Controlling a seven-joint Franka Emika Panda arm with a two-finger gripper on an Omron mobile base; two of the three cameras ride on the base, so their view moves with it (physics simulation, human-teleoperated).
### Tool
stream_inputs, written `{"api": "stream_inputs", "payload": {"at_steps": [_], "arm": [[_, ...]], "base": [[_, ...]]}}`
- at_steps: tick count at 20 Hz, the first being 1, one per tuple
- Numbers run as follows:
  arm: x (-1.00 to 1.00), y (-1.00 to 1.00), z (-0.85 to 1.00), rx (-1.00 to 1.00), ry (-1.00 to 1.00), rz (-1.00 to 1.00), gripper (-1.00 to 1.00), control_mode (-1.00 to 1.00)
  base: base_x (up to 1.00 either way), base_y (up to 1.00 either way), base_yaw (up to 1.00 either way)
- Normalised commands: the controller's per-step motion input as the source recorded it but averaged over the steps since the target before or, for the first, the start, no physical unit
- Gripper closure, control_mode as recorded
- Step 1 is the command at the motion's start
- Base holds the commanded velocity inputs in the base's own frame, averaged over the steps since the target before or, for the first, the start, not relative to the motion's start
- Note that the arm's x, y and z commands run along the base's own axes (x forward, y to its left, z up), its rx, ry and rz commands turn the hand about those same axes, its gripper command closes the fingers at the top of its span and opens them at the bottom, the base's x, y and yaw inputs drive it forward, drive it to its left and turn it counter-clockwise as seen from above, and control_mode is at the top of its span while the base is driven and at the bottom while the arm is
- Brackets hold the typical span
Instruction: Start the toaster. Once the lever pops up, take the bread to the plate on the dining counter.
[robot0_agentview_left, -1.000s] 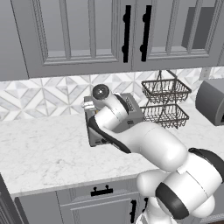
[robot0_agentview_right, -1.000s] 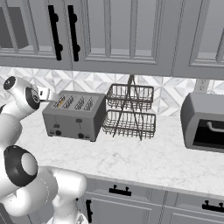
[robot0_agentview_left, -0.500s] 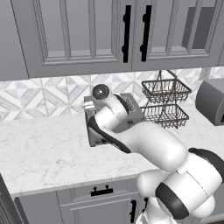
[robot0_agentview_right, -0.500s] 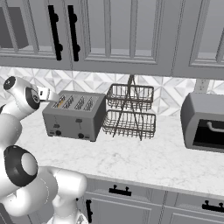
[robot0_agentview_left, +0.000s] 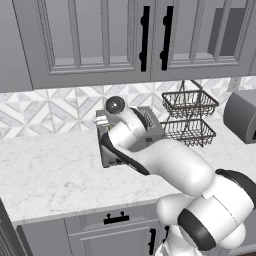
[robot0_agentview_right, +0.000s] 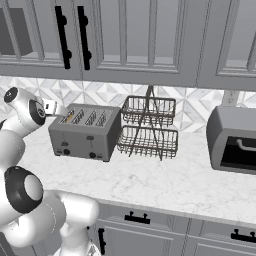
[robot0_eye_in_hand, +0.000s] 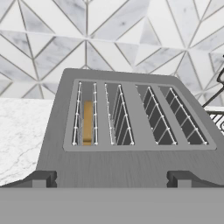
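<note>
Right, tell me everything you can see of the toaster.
The toaster is a boxy brushed-grey metal unit with four top slots, two small levers and two black knobs on its front. It stands upright on the white marble worktop, against the tiled backsplash, just left of a two-tier wire basket. In the hand view, a tan bread slice sits low in the leftmost slot; the other three slots look empty.

Even, soft rendered light, faint shadows, no glare; all views sharp

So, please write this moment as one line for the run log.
bread: in leftmost toaster slot | hand: above the toaster, state unclear | plate step: not yet done
</note>
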Motion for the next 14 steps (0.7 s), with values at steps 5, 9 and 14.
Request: {"api": "stream_inputs", "payload": {"at_steps": [5,9,14], "arm": [[0.0,0.0,0.0,0.0,0.0,0.0,-1.0,-1.0],[0.0,0.0,0.0,0.0,0.0,0.0,-1.0,-1.0],[0.0,0.0,0.0,0.0,0.0,0.0,-1.0,-1.0]], "base": [[0.0,0.0,0.0],[0.0,0.0,0.0],[0.0,0.0,0.0]]}}
